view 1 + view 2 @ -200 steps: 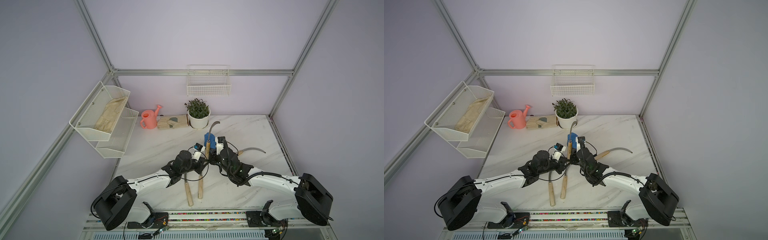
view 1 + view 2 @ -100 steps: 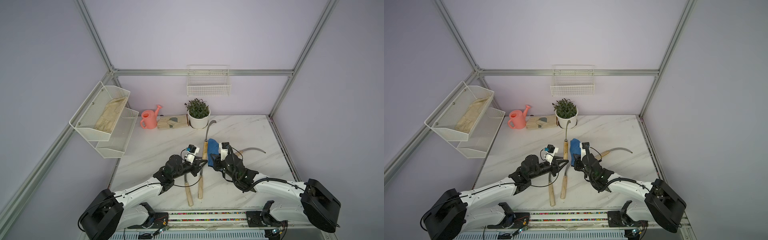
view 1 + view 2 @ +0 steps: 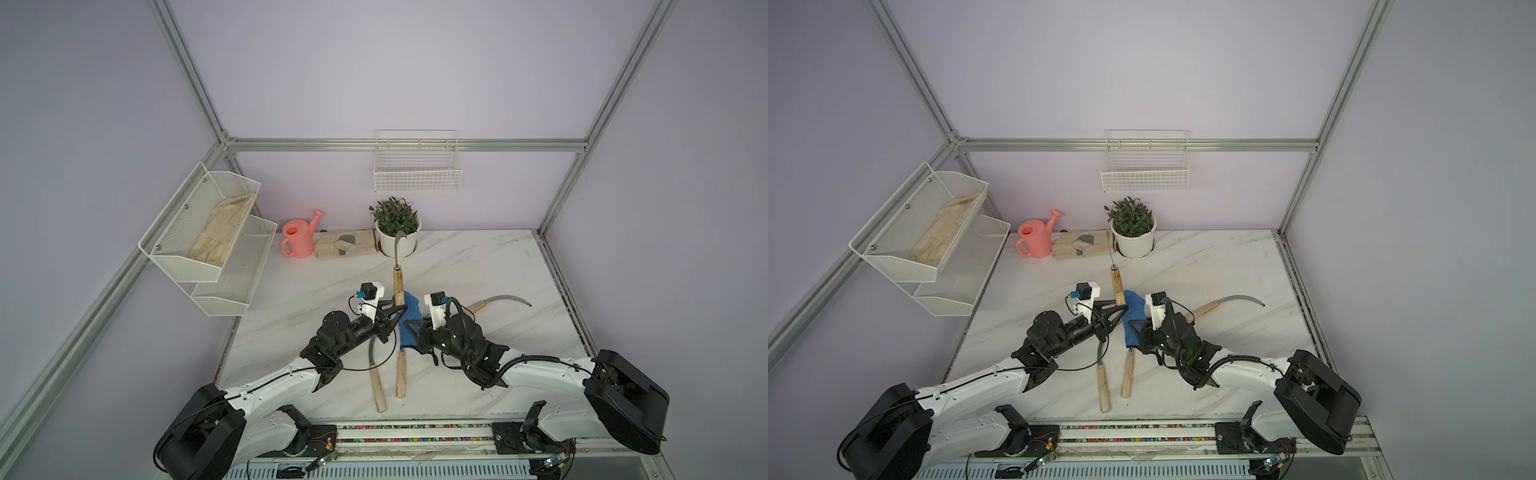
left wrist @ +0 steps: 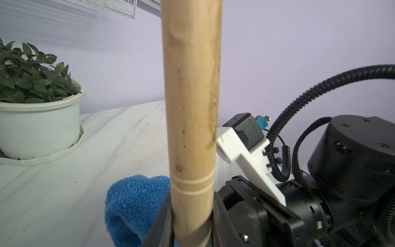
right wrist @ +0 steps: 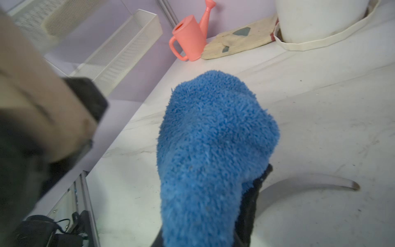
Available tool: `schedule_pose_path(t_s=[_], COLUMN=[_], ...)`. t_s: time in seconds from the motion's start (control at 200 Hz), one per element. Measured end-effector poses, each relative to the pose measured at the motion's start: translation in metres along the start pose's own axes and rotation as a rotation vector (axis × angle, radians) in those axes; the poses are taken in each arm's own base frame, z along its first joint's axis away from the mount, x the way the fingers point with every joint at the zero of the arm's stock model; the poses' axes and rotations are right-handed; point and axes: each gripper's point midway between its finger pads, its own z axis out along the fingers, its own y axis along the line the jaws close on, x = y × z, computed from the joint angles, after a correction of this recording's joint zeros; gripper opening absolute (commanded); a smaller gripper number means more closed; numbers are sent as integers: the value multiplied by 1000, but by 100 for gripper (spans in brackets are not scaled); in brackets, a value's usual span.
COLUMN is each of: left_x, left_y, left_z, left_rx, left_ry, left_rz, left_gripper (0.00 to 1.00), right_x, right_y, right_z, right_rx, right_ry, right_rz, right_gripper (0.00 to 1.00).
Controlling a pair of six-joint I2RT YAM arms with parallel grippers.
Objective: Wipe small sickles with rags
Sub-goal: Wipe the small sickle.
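Observation:
My left gripper is shut on the lower end of a small sickle's pale wooden handle. That sickle stands upright, its thin dark blade in front of the plant pot. The left wrist view shows the handle clamped between both black fingers. My right gripper is shut on the blue fluffy rag, which stands beside the held handle in both top views and fills the right wrist view. Two sickles lie near the front edge. Another sickle lies to the right.
At the back stand a white plant pot, a pink watering can and beige work gloves. White mesh shelves hang on the left wall with more gloves. A wire basket hangs on the back wall.
The rag has come down off the held sickle's blade end and now sits lower, beside the handle. My right gripper has drawn back toward the front edge, my left gripper has risen, and the blade has turned edge-on.

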Motion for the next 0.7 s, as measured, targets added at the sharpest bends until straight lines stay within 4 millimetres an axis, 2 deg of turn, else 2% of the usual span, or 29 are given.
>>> schedule_pose_path(t_s=[0.185,0.3,0.5,0.58,0.7], left_x=[5,1,-5,-4,1], left_y=[-1,-3,-11,-10,-8], left_z=[3,2,4,5,6], left_rx=[17,28,69,71,67], left_ry=[12,-3,-28,-28,-13], left_rz=[-3,3,14,14,9], left_gripper=[0,0,0,0,0], right_x=[-10,-13,-22,-20,-7], right_y=[24,27,31,32,36], right_z=[-1,-5,-25,-22,0], right_rx=[-118,-133,-151,-156,-172], right_ry=[-29,-41,-83,-73,-12], right_rz=[14,16,14,22,34], right_gripper=[0,0,0,0,0])
